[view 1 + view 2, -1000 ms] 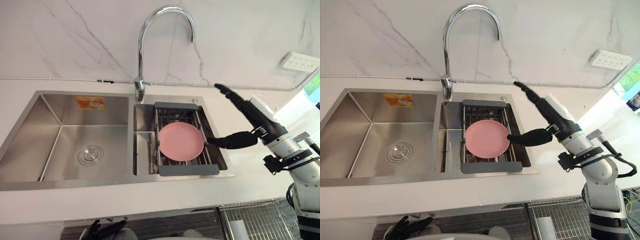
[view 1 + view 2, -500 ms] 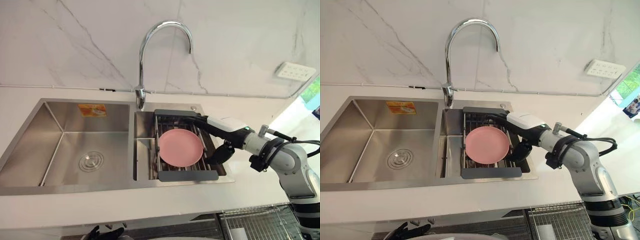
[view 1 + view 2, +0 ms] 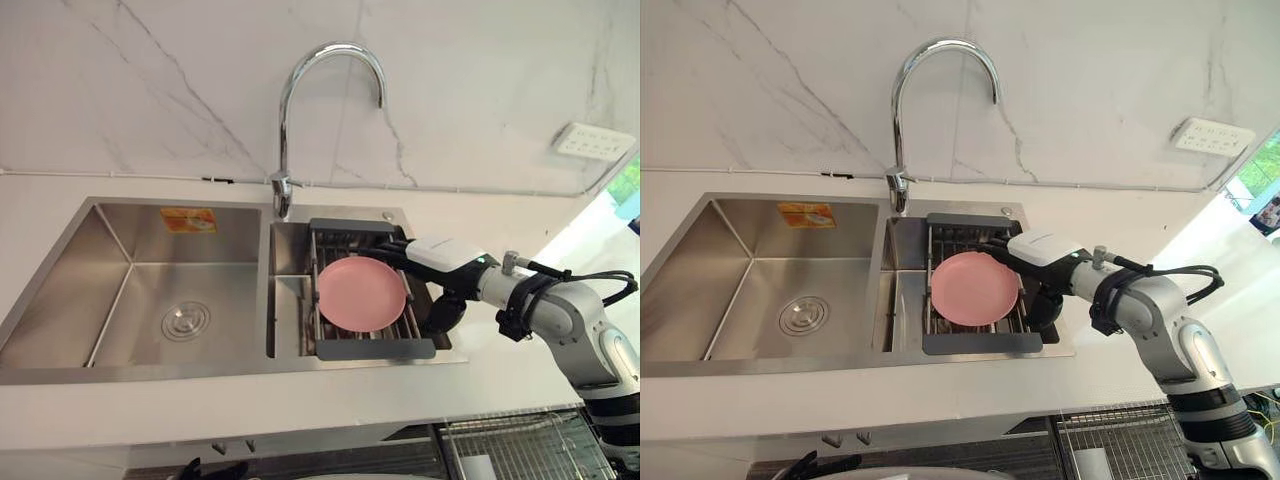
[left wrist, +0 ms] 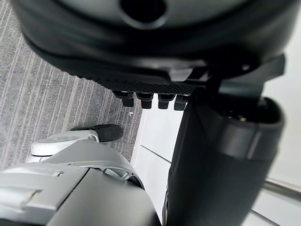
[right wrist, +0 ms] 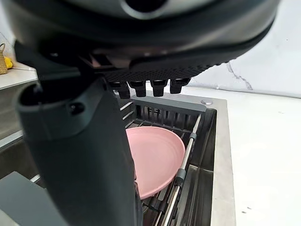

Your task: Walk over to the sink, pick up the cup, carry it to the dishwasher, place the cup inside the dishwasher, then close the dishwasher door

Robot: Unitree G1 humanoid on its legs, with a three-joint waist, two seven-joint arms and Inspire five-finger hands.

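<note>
Pink plate (image 3: pixel 360 293) lies flat on dish rack (image 3: pixel 375 349) in the sink's (image 3: pixel 200 371) right basin. Right hand (image 3: pixel 445 256) spread wide over the rack's right side, fingers just beside the plate rim, holding nothing. Left hand (image 4: pixel 155 61) hangs low below the bench (image 3: pixel 250 410) front, fingers relaxed.

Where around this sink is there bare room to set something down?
The left basin is bare but for its drain. The counter in front and to the right is free too. The right basin is crowded: a rack holding the pink plate fills most of it, with the right hand beside the plate's right edge.
</note>
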